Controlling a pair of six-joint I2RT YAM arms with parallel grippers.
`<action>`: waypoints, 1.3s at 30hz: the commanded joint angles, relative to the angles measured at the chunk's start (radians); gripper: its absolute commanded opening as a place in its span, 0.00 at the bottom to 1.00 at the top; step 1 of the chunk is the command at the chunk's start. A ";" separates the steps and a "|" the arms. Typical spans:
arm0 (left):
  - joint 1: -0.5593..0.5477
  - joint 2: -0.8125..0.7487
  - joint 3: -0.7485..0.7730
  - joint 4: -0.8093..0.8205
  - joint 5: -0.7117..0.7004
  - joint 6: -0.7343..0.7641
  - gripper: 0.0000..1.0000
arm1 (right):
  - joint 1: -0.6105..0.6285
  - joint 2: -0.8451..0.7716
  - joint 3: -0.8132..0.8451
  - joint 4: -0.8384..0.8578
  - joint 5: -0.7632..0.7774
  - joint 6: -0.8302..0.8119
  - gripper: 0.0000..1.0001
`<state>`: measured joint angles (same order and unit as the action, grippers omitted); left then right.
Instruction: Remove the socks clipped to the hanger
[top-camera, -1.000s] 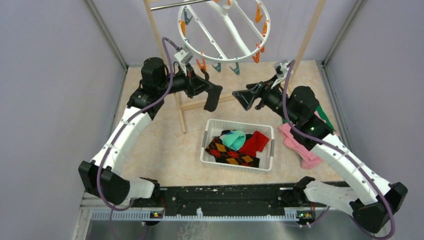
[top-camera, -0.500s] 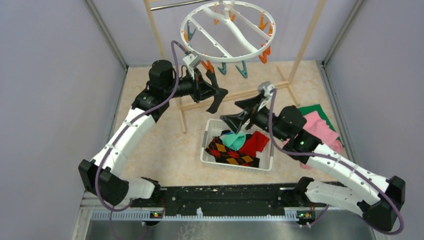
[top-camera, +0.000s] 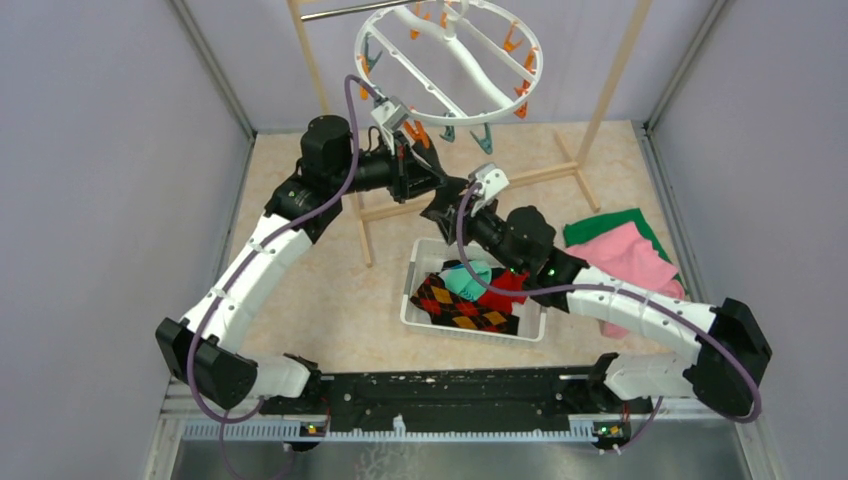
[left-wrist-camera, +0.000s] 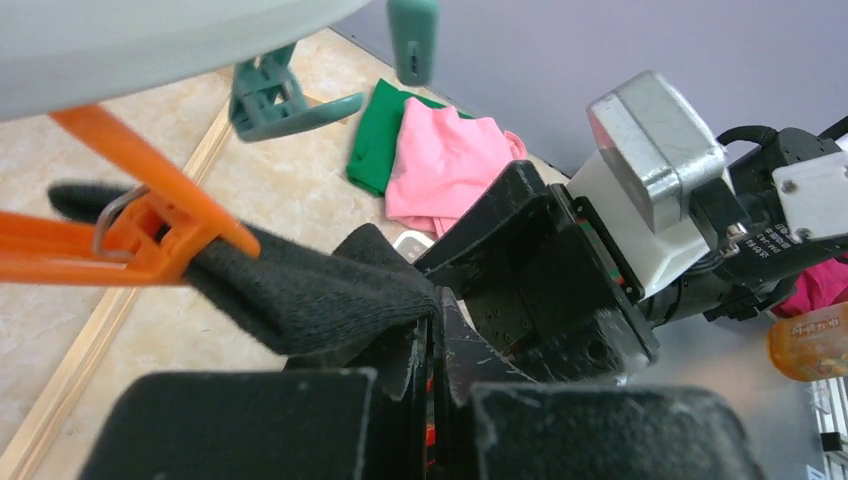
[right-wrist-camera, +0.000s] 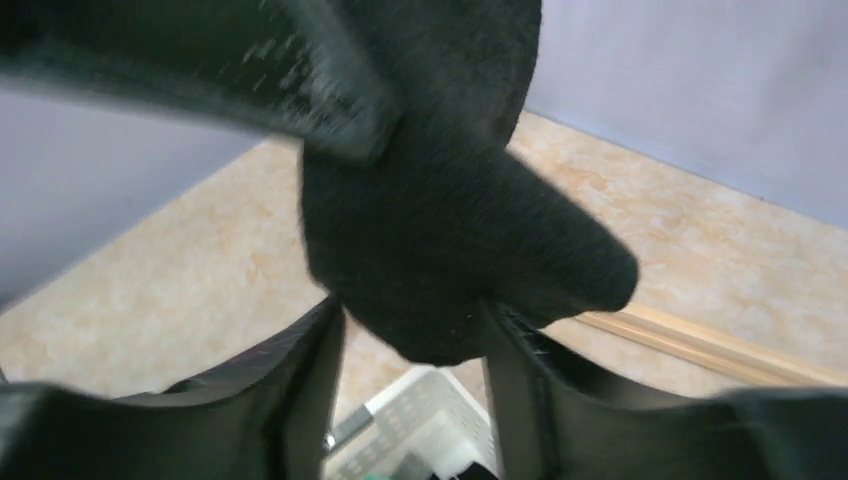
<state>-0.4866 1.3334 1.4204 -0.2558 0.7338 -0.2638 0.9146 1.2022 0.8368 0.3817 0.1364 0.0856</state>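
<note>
At the left, the left gripper (top-camera: 425, 182) is clamped tight on the black sock (left-wrist-camera: 300, 290), whose upper end sits in the bite of an orange clip (left-wrist-camera: 150, 235) under the hanger (left-wrist-camera: 150, 40). So this sock is not yet free. Every other clip visible in the overhead view dangles bare, so it looks to be the last sock to come off.

Just to the right, the right gripper (right-wrist-camera: 410, 340) has its jaws standing apart on either side of the sock's hanging toe. Whether they pinch it I cannot tell.

Below sits the white basket (top-camera: 410, 285), which holds an argyle sock (top-camera: 455, 305), a teal sock (top-camera: 468, 278) and a red sock (top-camera: 510, 285). That part appears done.

Farthest right lie the pink and green cloths (top-camera: 625, 250), apart from all this.
</note>
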 joint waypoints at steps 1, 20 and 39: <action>-0.004 -0.005 0.017 0.030 -0.001 -0.037 0.00 | 0.009 0.041 0.106 0.096 0.122 -0.050 0.30; 0.024 -0.086 -0.077 0.060 0.043 -0.106 0.24 | 0.014 -0.101 -0.032 0.063 0.050 0.033 0.00; 0.025 -0.009 -0.014 0.122 0.063 -0.107 0.02 | 0.028 -0.047 -0.061 0.218 0.060 0.004 0.99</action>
<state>-0.4644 1.3186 1.3598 -0.2043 0.7704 -0.3592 0.9260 1.1095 0.7254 0.5476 0.1658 0.1207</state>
